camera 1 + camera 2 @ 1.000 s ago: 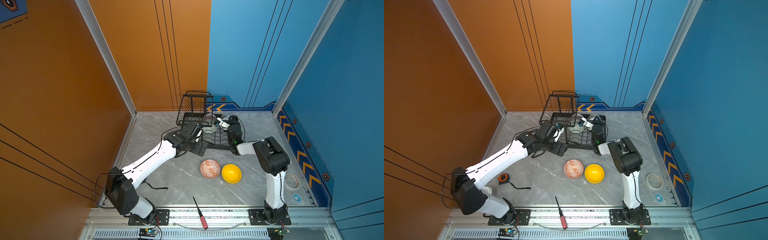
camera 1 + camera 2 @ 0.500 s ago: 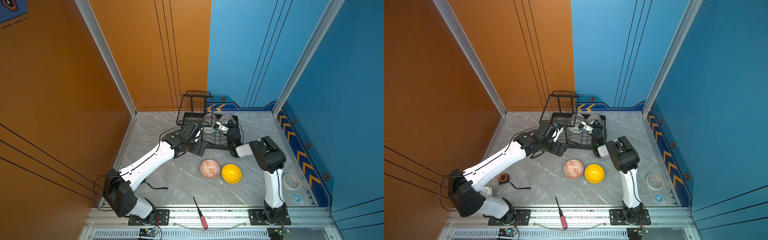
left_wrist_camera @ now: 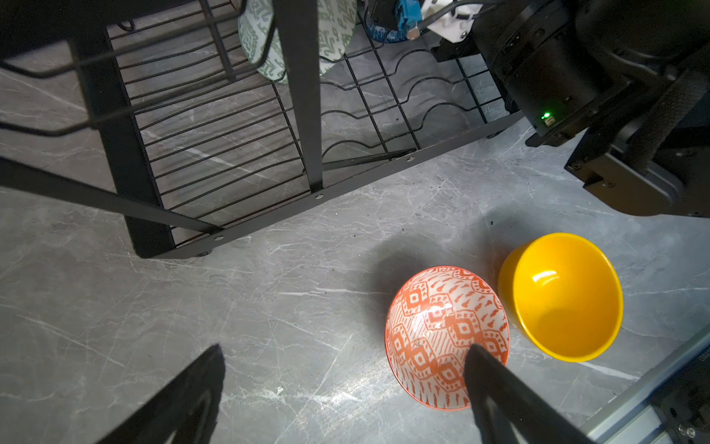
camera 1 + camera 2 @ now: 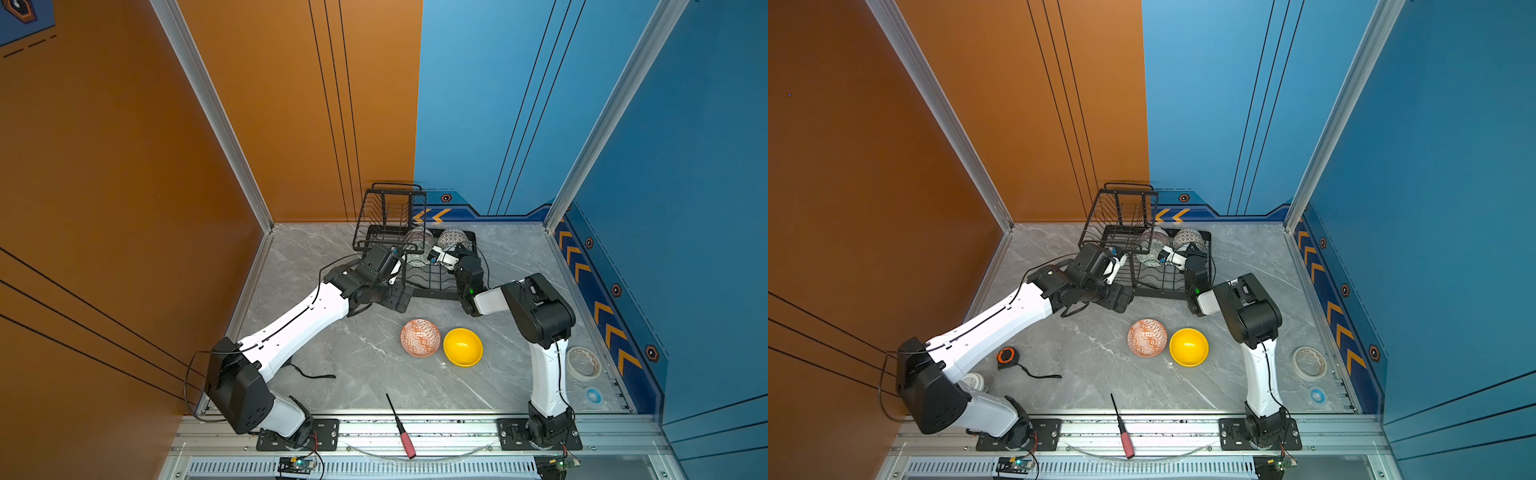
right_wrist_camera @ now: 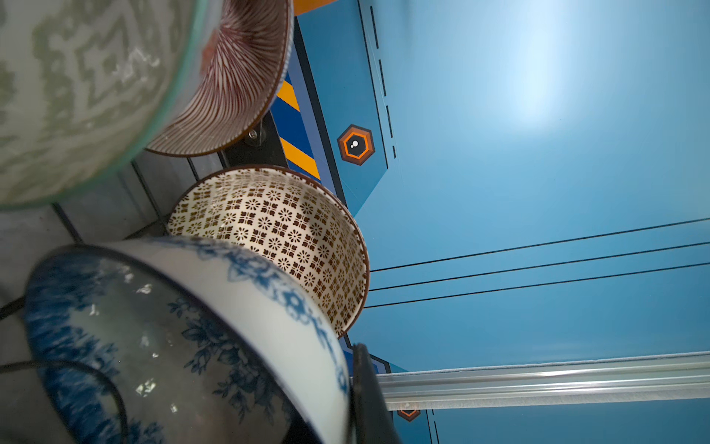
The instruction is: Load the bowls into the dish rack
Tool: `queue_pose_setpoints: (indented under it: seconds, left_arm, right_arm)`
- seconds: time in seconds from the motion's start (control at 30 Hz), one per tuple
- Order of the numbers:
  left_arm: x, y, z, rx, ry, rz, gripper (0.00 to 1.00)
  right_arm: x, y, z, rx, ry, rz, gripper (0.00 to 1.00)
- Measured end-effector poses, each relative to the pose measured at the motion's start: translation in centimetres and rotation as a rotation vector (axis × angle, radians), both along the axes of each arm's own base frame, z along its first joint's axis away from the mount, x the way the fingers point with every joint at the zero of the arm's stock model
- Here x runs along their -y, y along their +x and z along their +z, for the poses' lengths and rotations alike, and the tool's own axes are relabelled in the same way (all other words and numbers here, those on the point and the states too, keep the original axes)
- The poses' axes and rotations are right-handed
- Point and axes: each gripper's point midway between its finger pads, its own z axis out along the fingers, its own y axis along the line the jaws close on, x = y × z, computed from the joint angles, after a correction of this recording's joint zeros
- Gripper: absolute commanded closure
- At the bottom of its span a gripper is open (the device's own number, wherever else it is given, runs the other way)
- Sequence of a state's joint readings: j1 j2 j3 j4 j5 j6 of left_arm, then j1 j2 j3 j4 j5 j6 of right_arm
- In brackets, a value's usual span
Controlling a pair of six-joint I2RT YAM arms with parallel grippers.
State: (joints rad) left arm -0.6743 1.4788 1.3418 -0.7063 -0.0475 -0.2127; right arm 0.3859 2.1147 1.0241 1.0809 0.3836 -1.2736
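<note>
**Rack.** We found the dish rack [image 4: 432,294] at the far end of the marble table [image 4: 353,374], near the back wall. In both top views its raised basket tier stood at the left end.

**Bowls in the rack.** Four bowls were in the slotted base.
- The pink striped bowl [image 5: 238,77] and the dotted bowl [image 5: 276,238] stood on edge at the far side, next to each other.
- The green-white bowl [image 3: 265,38] sat partly under the basket tier.
- The blue-white floral bowl [image 5: 173,346] was just beside the green-white bowl and in front of the dotted bowl.

**Right gripper.** The right gripper [image 5: 351,353] was clamped on the rim of the blue-white floral bowl. One finger lay against the outer wall and the bowl hid the other. We could not tell whether this bowl rested on the wires.

**Left gripper.** The left gripper [image 3: 344,350] had its jaws spread wide and held nothing. It hung over bare table beside the near left corner of the rack.

**Bowls not loaded.** The orange-white bowl [image 4: 420,337] and the yellow bowl [image 4: 463,347] sat upright on the table in front of the rack. They were just beside each other and clear of both grippers.

**Other items.**
- A screwdriver [image 4: 401,428] lay at the front edge.
- A roll of tape [image 4: 584,363] lay at the right side.
- A tape measure [image 4: 1005,356] lay by the left arm.
</note>
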Motion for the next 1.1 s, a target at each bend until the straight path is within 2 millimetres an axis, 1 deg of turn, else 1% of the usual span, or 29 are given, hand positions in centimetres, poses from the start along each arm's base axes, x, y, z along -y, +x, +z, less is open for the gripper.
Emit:
queue_pose_setpoints:
  seconds: [0.23,0.4,0.53,0.67,0.77,0.93,1.0,1.03,1.1]
  left_arm:
    - [0.1,0.0,0.0,-0.002,-0.003,-0.003,0.02]
    - [0.1,-0.1,0.0,-0.004,-0.005,-0.005,0.02]
    - [0.1,-0.1,0.0,-0.004,-0.005,-0.005,0.02]
    - [0.1,-0.1,0.0,-0.004,-0.005,-0.005,0.02]
    - [0.1,-0.1,0.0,-0.004,-0.005,-0.005,0.02]
    - [0.1,-0.1,0.0,-0.003,-0.005,-0.005,0.02]
    - [0.1,-0.1,0.0,-0.003,-0.006,-0.005,0.02]
    - [0.2,0.0,0.0,-0.002,-0.007,-0.005,0.02]
    - [0.2,0.0,0.1,-0.001,-0.010,-0.006,0.02]
  right_arm:
    - [0.1,0.1,0.0,-0.012,0.012,-0.002,1.00]
    - [0.2,0.1,-0.1,-0.026,0.023,0.000,0.93]
    - [0.2,0.1,-0.3,-0.039,0.033,-0.003,0.84]
    - [0.2,0.1,-0.6,-0.056,0.037,-0.001,0.77]
    - [0.2,0.0,-0.8,-0.078,0.035,-0.001,0.63]
    - [0.2,-0.4,-1.3,-0.126,0.036,0.004,0.36]
    - [0.2,-0.5,-1.2,-0.139,0.036,0.006,0.15]
    - [0.1,-0.6,-1.1,-0.143,0.039,0.008,0.09]
    - [0.1,-0.7,-0.9,-0.149,0.044,0.013,0.06]
